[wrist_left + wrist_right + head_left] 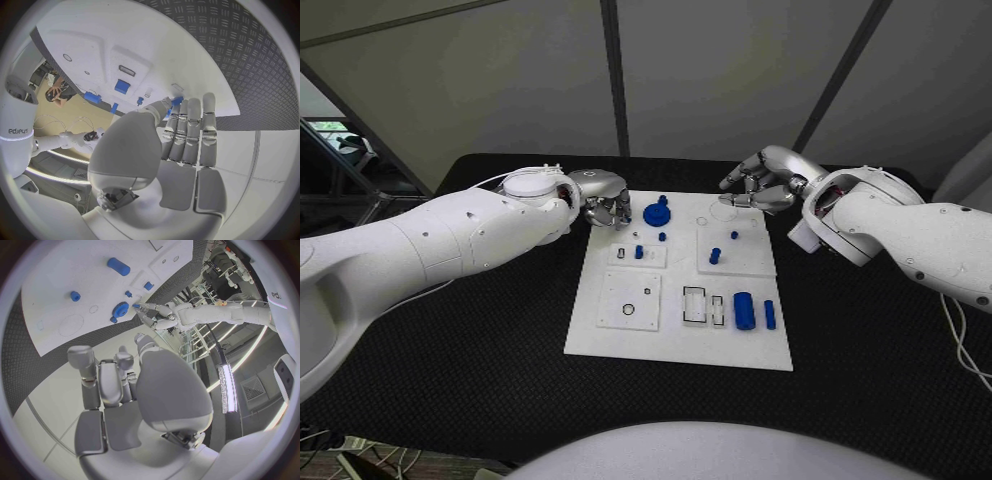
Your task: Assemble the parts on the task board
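The white task board lies in the middle of the black table. On its far half stand a round blue part and several small blue pegs. Near its right edge lie a blue block and a blue cylinder. My left hand hovers at the board's far left corner, just left of the round part, with its fingers side by side and a small blue peg at their tips. My right hand hangs over the far right corner, fingers loosely bent and holding nothing. The round part lies between my hands.
Empty outlined slots and a round recess mark the board's near half. Black table surrounds the board on all sides. Grey wall panels stand behind the table's far edge.
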Motion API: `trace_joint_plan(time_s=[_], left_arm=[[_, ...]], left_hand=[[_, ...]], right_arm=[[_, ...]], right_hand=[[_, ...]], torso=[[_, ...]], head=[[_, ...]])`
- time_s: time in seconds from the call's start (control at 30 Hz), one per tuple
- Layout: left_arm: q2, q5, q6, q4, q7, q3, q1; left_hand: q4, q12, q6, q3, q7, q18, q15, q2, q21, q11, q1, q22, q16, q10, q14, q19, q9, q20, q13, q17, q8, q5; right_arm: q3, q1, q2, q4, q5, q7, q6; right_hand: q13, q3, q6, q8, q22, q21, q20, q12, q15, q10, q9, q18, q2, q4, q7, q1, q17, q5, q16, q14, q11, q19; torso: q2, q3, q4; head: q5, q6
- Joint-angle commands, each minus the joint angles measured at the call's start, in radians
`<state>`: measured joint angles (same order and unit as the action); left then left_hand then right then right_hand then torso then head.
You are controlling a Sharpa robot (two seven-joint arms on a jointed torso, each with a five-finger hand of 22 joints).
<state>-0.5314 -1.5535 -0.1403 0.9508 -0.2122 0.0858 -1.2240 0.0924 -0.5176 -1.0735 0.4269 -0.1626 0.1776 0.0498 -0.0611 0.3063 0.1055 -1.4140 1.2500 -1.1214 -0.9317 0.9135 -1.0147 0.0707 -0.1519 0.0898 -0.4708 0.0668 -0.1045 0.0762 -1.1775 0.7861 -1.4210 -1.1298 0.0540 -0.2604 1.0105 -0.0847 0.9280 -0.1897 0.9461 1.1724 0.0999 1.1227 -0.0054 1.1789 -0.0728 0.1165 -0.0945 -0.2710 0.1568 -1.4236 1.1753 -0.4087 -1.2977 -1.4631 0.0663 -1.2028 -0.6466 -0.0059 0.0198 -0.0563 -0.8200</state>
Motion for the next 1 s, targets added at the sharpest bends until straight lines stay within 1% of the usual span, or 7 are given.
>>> trace_joint_plan(time_s=[0.03,0.2,0.47,0.53,0.77,0.97,1.0], left_arm=[[0.002,0.003,0.009,-0.002,0.006,0.0,-0.001],[0.001,0.003,0.016,-0.003,0.006,0.0,-0.001],[-0.002,0.013,0.027,-0.004,0.003,0.0,-0.001],[-0.003,0.015,0.032,-0.004,0.004,0.0,-0.001],[-0.006,0.023,0.044,-0.002,0.005,0.0,-0.001],[-0.01,0.025,0.045,0.005,0.003,0.0,-0.001],[-0.01,0.025,0.045,0.006,0.003,0.0,-0.001]], left_hand=[[0.002,0.004,0.007,0.014,0.002,0.003,0.0,0.02,-0.004,0.004,0.003,-0.001,0.003,-0.004,0.004,0.001,0.001,-0.001,0.002,-0.001,-0.002,-0.004],[0.007,0.005,0.008,0.058,0.001,0.003,0.0,0.052,-0.008,0.005,0.009,0.0,0.004,-0.004,0.004,-0.002,0.001,-0.001,0.004,-0.002,-0.002,-0.005],[0.023,0.006,0.015,0.131,0.0,0.003,0.002,0.076,-0.014,0.006,0.047,0.003,0.005,-0.002,0.003,-0.001,0.001,-0.001,0.008,-0.004,-0.003,-0.006],[0.025,0.004,0.019,0.154,0.0,0.003,0.003,0.076,-0.016,0.007,0.064,0.004,0.005,0.002,0.001,0.0,0.002,-0.002,0.01,-0.005,-0.003,-0.006],[0.022,0.0,0.024,0.188,-0.001,0.002,0.004,0.07,-0.021,0.009,0.091,0.004,0.003,0.01,-0.003,0.0,0.003,-0.003,0.016,-0.008,-0.003,-0.004],[0.002,-0.005,0.026,0.197,-0.001,0.003,0.005,0.045,-0.022,0.009,0.101,0.007,0.001,0.017,-0.005,-0.001,0.005,-0.003,0.02,-0.01,-0.002,-0.002],[0.001,-0.005,0.026,0.197,-0.001,0.003,0.004,0.044,-0.022,0.009,0.101,0.008,0.0,0.017,-0.005,-0.001,0.005,-0.003,0.02,-0.01,-0.002,-0.001]], right_arm=[[0.001,-0.001,-0.001,-0.001,0.002,-0.008,0.003],[0.001,-0.001,-0.001,-0.001,0.003,-0.009,0.004],[0.001,-0.001,0.0,0.001,0.003,-0.009,0.004],[0.001,-0.001,0.0,0.001,0.003,-0.009,0.004],[0.001,-0.001,-0.001,0.002,0.003,-0.009,0.004],[0.001,-0.001,-0.001,0.002,0.003,-0.01,0.003],[0.001,-0.001,-0.001,0.002,0.003,-0.01,0.003]], right_hand=[[-0.002,-0.004,-0.001,-0.006,-0.001,-0.007,-0.003,0.002,-0.007,0.0,0.001,0.01,0.007,-0.001,-0.003,0.005,0.0,-0.003,0.004,-0.032,-0.001,-0.002],[-0.002,-0.004,-0.001,-0.006,0.0,-0.006,-0.003,0.002,-0.007,0.0,0.001,0.01,0.007,-0.001,-0.003,0.005,0.0,-0.003,0.004,-0.032,-0.001,-0.003],[0.0,-0.004,-0.001,-0.006,-0.001,-0.007,-0.003,0.003,-0.007,0.0,0.001,0.01,0.007,-0.001,-0.003,0.006,0.0,-0.003,0.004,-0.032,-0.001,-0.003],[0.0,-0.004,-0.001,-0.006,-0.001,-0.007,-0.003,0.003,-0.007,0.0,0.001,0.01,0.007,-0.001,-0.003,0.006,0.0,-0.003,0.004,-0.032,-0.001,-0.003],[0.0,-0.004,-0.001,-0.006,-0.001,-0.007,-0.003,0.003,-0.007,0.0,0.001,0.01,0.007,-0.001,-0.003,0.006,0.0,-0.003,0.004,-0.032,-0.001,-0.003],[0.0,-0.004,-0.001,-0.006,-0.001,-0.007,-0.003,0.003,-0.007,0.0,0.001,0.01,0.007,-0.001,-0.003,0.006,0.0,-0.003,0.004,-0.032,-0.001,-0.003],[0.0,-0.004,-0.001,-0.006,-0.001,-0.007,-0.003,0.003,-0.007,0.0,0.001,0.01,0.007,-0.001,-0.003,0.006,0.0,-0.003,0.004,-0.032,-0.001,-0.003]], torso=[[0.0,0.0,-0.001],[0.0,-0.0003,-0.0008],[0.001,-0.0004,0.0004],[0.001,-0.0005,0.0003],[0.001,-0.0007,-0.0001],[0.001,-0.0002,0.0007],[0.001,-0.0003,0.0009]], head=[[0.001,0.001],[0.001,0.001],[0.0,0.001],[0.0,0.001],[0.001,0.001],[0.001,0.0],[0.001,-0.001]])
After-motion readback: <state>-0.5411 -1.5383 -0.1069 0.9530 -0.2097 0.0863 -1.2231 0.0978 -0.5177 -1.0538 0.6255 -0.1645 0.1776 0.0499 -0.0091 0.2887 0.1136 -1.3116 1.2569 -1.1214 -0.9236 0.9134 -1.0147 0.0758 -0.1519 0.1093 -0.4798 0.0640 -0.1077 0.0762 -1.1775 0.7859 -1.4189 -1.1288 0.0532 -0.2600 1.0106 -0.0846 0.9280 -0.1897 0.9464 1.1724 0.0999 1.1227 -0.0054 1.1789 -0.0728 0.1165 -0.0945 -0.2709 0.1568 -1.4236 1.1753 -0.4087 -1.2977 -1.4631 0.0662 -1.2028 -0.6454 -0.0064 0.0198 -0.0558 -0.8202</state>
